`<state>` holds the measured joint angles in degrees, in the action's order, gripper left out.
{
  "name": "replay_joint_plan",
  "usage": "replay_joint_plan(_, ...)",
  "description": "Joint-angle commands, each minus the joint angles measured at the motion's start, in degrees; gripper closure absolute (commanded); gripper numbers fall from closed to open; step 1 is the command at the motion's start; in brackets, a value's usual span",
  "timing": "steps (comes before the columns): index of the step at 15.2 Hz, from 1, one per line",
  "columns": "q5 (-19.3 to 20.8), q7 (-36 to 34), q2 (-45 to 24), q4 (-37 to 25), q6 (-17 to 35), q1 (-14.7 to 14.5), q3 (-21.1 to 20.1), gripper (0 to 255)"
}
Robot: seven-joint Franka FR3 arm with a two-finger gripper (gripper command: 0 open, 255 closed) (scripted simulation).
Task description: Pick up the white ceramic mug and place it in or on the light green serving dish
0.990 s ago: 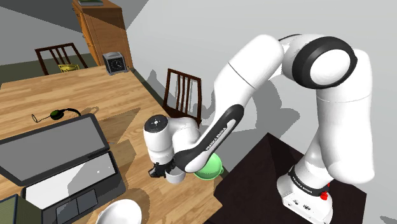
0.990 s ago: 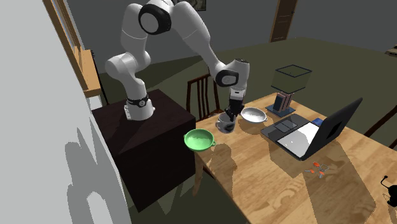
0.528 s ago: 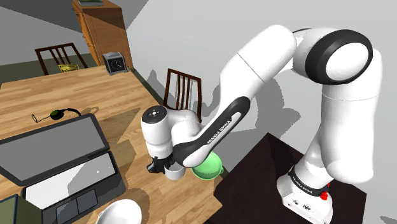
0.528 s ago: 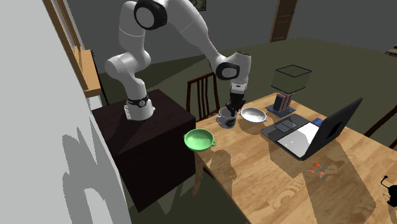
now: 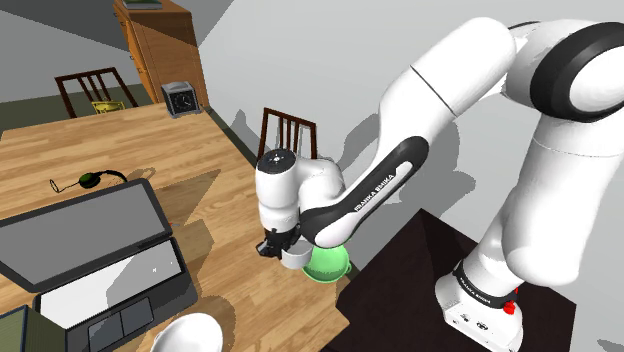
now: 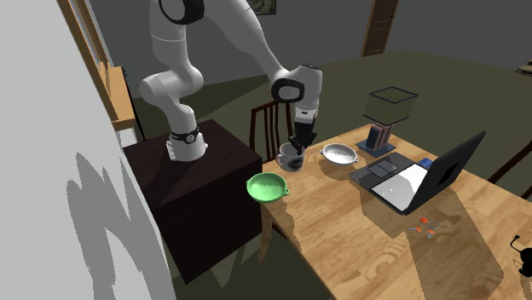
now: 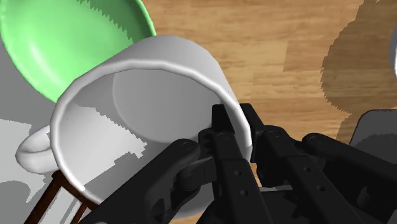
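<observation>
The white mug (image 7: pixel 146 108) hangs tilted in my gripper (image 7: pixel 232 127), whose fingers are shut on its rim, one inside and one outside the wall. In the shoulder view the mug (image 5: pixel 297 256) is lifted off the wooden table, just beside the light green dish (image 5: pixel 327 263) at the table's corner near the stand. In the second exterior view the mug (image 6: pixel 291 158) hangs under the gripper (image 6: pixel 296 147), above and to the right of the green dish (image 6: pixel 267 187). The wrist view shows the dish (image 7: pixel 70 44) just beyond the mug.
An open laptop (image 5: pixel 90 255) lies on the table (image 5: pixel 100 150) at the shoulder view's left, with a white bowl (image 5: pixel 188 336) near the front edge. A wooden chair (image 5: pixel 287 140) stands behind the table's edge. The dark stand (image 5: pixel 420 290) is close to the dish.
The gripper has carried the mug up off the table and toward the green dish, to the right in the shoulder view. The arm's elbow has risen.
</observation>
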<state>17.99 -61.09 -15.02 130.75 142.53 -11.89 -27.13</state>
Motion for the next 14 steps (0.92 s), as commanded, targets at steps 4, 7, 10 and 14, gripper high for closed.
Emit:
replay_joint_plan(4, -5.5, 8.09, 9.01, 11.05, 3.99, 5.18, -0.44, 255)
replay_joint_plan(7, -9.63, 14.18, 14.31, 16.92, 5.72, 7.42, 0.18, 255)
replay_joint_plan(10, -10.13, 15.7, 15.22, 18.92, 7.02, 7.92, 0.86, 255)
replay_joint_plan(14, -5.69, 12.33, 11.47, 18.96, 10.2, 8.13, 1.41, 255)
